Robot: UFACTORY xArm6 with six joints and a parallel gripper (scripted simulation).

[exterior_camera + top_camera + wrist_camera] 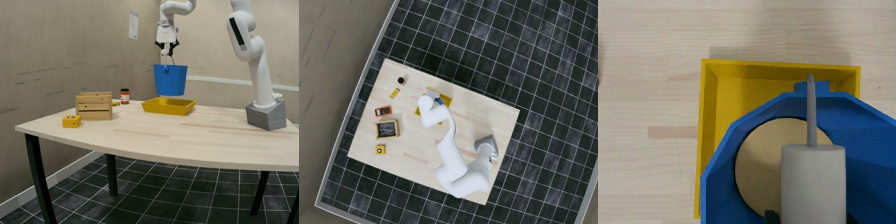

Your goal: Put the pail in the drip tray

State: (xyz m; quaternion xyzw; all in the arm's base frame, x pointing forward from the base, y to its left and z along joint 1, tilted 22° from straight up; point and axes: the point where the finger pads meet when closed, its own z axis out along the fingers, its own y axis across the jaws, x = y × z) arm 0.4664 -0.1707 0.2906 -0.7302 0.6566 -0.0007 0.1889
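Note:
A blue pail (170,79) hangs upright by its wire handle from my gripper (165,52), which is shut on the handle's white grip. The pail hangs in the air over the yellow drip tray (168,106), its base well clear of the tray's rim. In the wrist view the pail (808,160) fills the lower right, with the handle grip (813,182) in front and the tray (748,100) under it. From above, the arm hides most of the pail (439,101) and part of the tray (446,101).
A wooden crate (94,105), a small yellow box (71,121), a red-labelled jar (125,96) and an orange meter (383,111) stand at the table's left side. The arm's grey base block (266,115) stands at the right.

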